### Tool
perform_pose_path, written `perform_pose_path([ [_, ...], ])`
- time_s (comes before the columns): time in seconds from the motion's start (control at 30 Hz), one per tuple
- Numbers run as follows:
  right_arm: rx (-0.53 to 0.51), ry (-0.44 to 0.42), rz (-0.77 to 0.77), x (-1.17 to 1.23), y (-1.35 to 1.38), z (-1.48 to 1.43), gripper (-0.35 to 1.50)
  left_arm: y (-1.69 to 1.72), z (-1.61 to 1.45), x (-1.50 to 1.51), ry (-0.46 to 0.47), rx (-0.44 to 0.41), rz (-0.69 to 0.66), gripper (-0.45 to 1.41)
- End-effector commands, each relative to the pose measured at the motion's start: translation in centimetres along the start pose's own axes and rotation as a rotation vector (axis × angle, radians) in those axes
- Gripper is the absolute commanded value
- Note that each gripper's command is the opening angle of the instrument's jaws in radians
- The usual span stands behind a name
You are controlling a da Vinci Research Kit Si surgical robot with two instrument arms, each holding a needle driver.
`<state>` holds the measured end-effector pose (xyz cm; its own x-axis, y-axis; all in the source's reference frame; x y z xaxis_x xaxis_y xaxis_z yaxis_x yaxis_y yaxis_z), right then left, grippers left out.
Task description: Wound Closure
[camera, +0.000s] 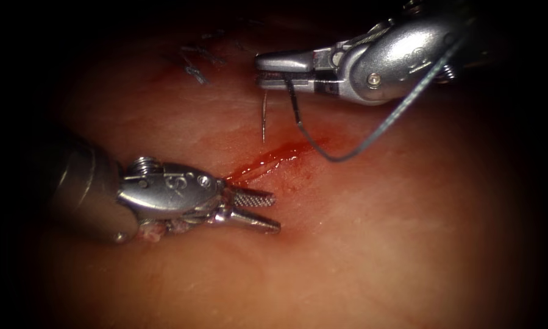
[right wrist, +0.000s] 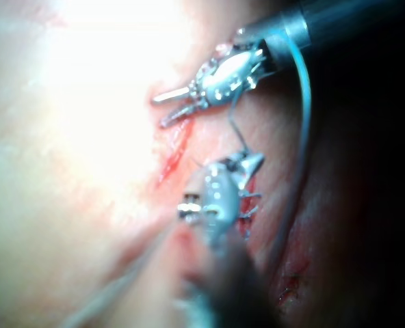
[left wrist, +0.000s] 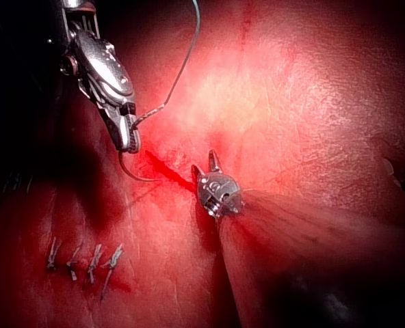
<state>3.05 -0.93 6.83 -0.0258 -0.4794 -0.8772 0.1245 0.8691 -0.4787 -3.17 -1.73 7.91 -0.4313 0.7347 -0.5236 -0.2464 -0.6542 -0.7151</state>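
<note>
The right tool point(camera: 263, 70) comes in from the upper right with its jaws shut on the curved needle point(camera: 264, 119) near mid-curve. The needle hangs free, its tip just over the tissue point(camera: 377, 244) to the left of the cut point(camera: 267, 159), not in it. Dark thread point(camera: 371, 135) trails from the needle's tail, loops over the cut's right end and rises across the right tool's body. The left tool point(camera: 263, 211) lies at the cut's lower left end, jaws open and holding nothing. In the left wrist view the left tool point(left wrist: 206, 162) stands open near the right tool point(left wrist: 128, 137) and needle point(left wrist: 131, 171).
Red fluid point(camera: 286, 151) fills the short slanted cut. Several earlier stitches point(camera: 195, 64) sit on the tissue beyond the right tool's jaws, also the stitches point(left wrist: 86, 263) in the left wrist view. In the right wrist view, thread point(right wrist: 305, 89) arcs past the open left tool point(right wrist: 170, 109).
</note>
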Motion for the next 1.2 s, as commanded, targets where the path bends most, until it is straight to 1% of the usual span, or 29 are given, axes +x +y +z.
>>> perform_pose_path([
  [0.03,0.0,0.003,-0.009,-0.03,-0.02,0.09,-0.35,0.01,0.07,-0.05,0.0,-0.002,-0.001,0.04],
  [0.47,0.006,0.013,-0.064,-0.08,-0.07,0.11,-0.35,0.04,-0.04,-0.03,-0.003,-0.006,-0.002,0.06],
  [1.2,0.006,0.043,-0.079,0.02,-0.08,0.19,-0.35,0.02,-0.05,-0.04,-0.007,-0.006,0.0,0.03],
])
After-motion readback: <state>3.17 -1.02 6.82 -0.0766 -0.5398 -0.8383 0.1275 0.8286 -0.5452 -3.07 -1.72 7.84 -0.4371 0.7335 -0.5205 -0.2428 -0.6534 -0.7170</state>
